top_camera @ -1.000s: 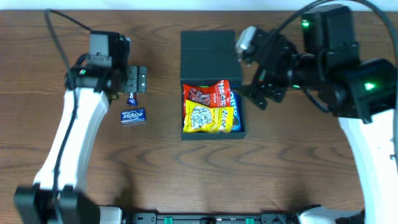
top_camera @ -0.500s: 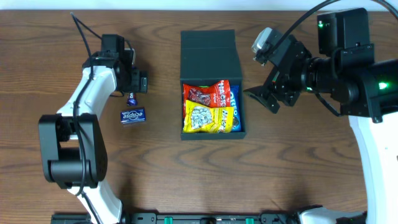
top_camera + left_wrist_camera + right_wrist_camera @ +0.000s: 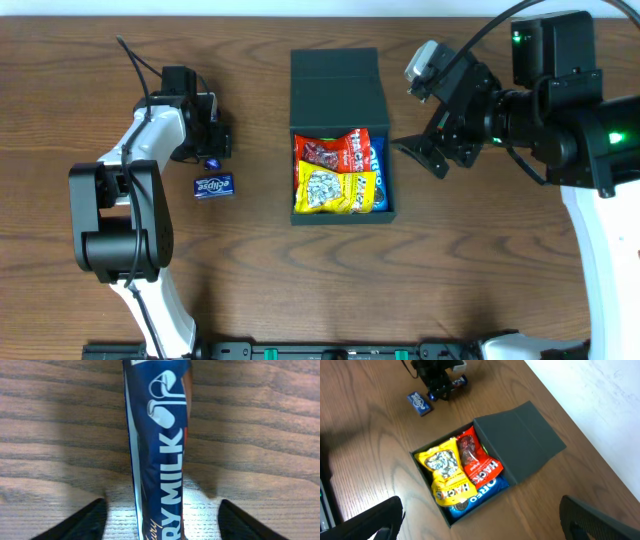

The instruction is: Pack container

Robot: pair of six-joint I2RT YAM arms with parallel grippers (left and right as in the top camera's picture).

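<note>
The container point(image 3: 338, 88) sits on the wooden desk point(image 3: 300, 285) at the middle of the overhead view, its flap lid thrown back flat toward the far edge so the box stands open. Inside the container lie three snack packets. A red packet point(image 3: 335, 150) lies nearest the lid hinge, a yellow packet point(image 3: 335, 190) sits just beside it on the near side, and a blue Oreo packet point(image 3: 480, 491) shows from under both along the container's right wall.

Well to the left of the container, the left gripper point(image 3: 212, 148) points down at the desk over a blue Dairy Milk bar point(image 3: 160, 435). In the left wrist view its fingers point(image 3: 85, 522) stand on either side of the bar with bare wood showing between each tip and the wrapper, so they are released and straddle the bar without touching it. A small blue Eclipse packet point(image 3: 213, 186) lies on the desk just beside the bar, on the near side, also left of the container.

To the right of the container, the right gripper point(image 3: 428, 155) hangs above the desk. Its fingers point(image 3: 365, 520) are spread wide and hold nothing, and its camera looks down on the open box.
</note>
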